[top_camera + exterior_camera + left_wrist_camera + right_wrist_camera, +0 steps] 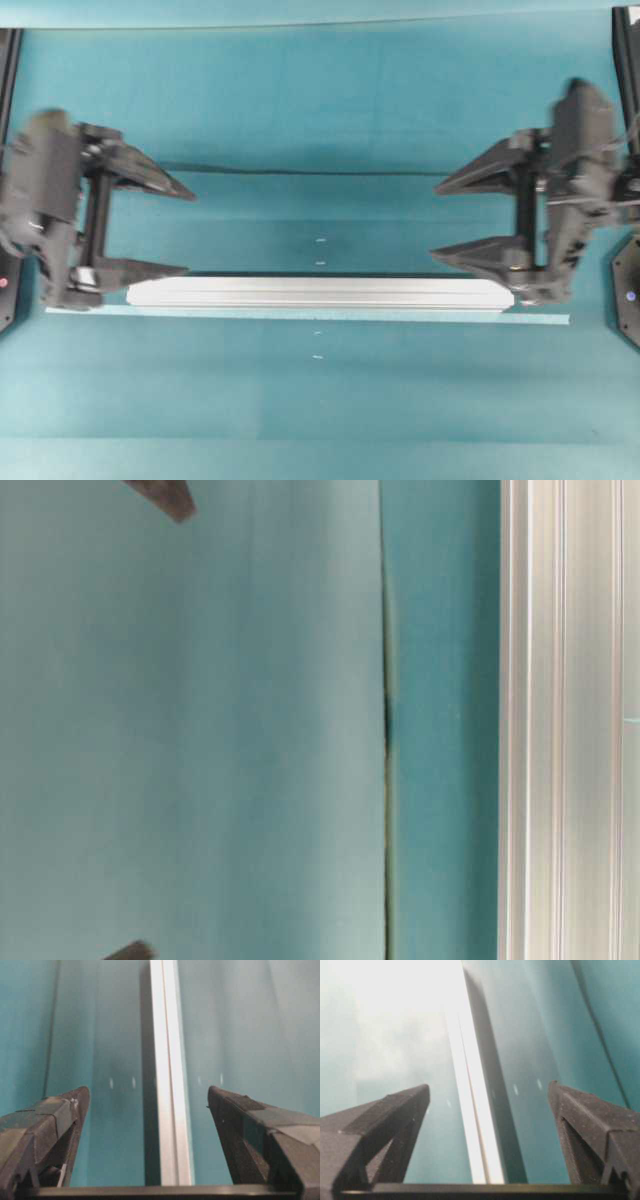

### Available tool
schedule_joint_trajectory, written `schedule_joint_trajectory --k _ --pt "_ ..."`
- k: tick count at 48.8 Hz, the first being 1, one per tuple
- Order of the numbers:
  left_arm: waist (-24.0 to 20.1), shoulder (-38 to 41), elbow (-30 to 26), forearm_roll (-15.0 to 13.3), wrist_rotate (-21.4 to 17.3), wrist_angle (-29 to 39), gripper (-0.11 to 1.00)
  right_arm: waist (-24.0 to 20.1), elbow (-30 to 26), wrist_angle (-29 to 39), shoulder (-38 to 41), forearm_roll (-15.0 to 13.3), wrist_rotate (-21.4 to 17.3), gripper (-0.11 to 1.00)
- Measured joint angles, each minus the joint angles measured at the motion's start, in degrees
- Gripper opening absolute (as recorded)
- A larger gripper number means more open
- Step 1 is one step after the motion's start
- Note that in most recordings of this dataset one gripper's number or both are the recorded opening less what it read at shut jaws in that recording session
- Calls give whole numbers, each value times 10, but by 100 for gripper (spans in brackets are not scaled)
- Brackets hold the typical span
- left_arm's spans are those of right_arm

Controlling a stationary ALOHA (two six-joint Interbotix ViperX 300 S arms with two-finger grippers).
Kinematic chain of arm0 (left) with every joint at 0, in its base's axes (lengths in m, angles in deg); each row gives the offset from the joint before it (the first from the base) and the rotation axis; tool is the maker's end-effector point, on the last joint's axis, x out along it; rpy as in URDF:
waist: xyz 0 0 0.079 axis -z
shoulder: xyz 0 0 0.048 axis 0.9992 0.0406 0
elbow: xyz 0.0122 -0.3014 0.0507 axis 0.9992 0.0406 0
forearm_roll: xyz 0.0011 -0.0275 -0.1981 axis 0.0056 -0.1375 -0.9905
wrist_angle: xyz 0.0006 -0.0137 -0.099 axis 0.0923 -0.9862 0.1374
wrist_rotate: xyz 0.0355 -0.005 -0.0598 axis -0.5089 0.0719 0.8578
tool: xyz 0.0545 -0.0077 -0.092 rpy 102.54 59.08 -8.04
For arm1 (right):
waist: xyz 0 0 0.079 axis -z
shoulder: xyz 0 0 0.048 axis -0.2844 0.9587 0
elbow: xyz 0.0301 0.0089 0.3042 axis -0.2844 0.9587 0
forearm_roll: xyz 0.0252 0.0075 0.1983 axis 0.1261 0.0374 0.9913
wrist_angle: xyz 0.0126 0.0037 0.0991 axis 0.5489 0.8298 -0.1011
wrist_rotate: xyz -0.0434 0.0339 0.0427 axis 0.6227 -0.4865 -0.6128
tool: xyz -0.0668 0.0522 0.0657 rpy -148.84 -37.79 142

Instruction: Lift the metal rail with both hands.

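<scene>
The metal rail (320, 292) lies flat across the middle of the teal table, a long silver grooved bar. My left gripper (188, 232) hovers open by its left end, and my right gripper (435, 222) hovers open by its right end. Seen from the left wrist, the rail (170, 1085) runs lengthwise between the spread fingers of the left gripper (148, 1092), touching neither. The right wrist view shows the same: the rail (470, 1100) sits in the gap of the right gripper (489, 1087). At table level the rail (565, 720) fills the right side.
A thin pale-teal tape strip (540, 319) runs along the table just in front of the rail. A dark seam (300, 172) in the mat crosses behind it. Small white marks (320, 240) dot the centre. Black arm bases stand at both side edges.
</scene>
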Motion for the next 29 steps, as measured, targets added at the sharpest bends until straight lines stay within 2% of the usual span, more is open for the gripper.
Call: schedule_joint_trajectory --k 13,29 --pt "-9 -48 17 0 33 -46 93 3 18 -2 -69 1 2 97" --pt "-13 -75 22 0 45 -80 93 7 22 -2 -124 1 3 97"
